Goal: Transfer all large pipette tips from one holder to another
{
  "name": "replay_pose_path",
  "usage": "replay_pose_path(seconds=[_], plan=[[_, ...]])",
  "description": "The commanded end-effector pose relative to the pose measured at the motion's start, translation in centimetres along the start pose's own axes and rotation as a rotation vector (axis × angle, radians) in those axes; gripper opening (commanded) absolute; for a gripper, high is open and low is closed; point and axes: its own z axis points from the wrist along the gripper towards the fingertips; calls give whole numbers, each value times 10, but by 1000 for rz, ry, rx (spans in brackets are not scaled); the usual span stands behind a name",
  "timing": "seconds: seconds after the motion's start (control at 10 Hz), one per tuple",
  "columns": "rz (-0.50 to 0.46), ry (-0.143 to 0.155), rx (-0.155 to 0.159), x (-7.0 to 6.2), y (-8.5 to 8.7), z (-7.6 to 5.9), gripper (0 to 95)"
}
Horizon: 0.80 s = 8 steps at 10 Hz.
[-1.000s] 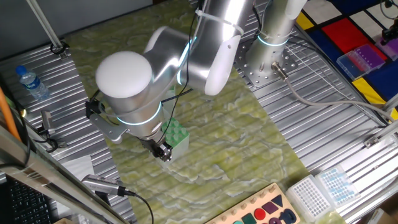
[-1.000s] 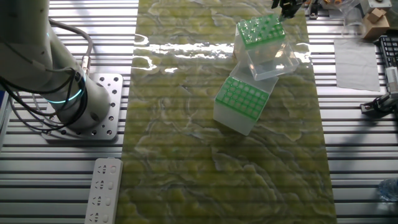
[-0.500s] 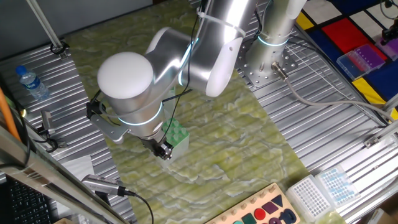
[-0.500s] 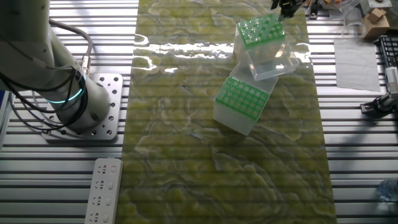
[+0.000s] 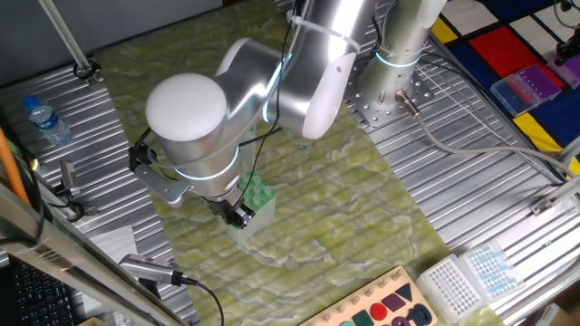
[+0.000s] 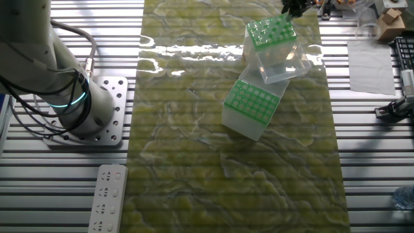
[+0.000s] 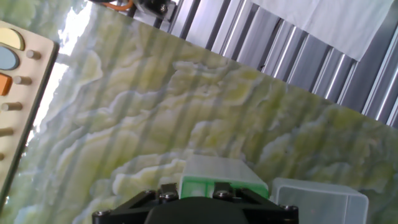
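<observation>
Two green-topped holders stand on the yellow-green mat. One is at the far end, and a clear lid leans against it. The other sits nearer the middle. The large pipette tips show only as pale dots in the green tops. My gripper hangs just past the far holder's corner, at the edge of that fixed view. From the other side the gripper is above the holder's edge. The hand view shows that holder and the lid right under the black housing. The fingers are hidden.
The arm's base stands left of the mat, with a white power strip near it. A wooden shape board and white tip boxes lie at the front. A water bottle and cables are on the left.
The arm has barely moved over the far holder. The holders and the lid have not moved.
</observation>
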Motion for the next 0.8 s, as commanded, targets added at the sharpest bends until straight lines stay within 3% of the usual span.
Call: replay_pose_path(seconds=[0.1,0.3,0.6,0.8], plan=[[3,2,-1,0,0,0,0],[6,8,-5,0,0,-3,0],[9,15,-16,2,-1,-19,0],[10,16,-22,5,-4,-39,0]])
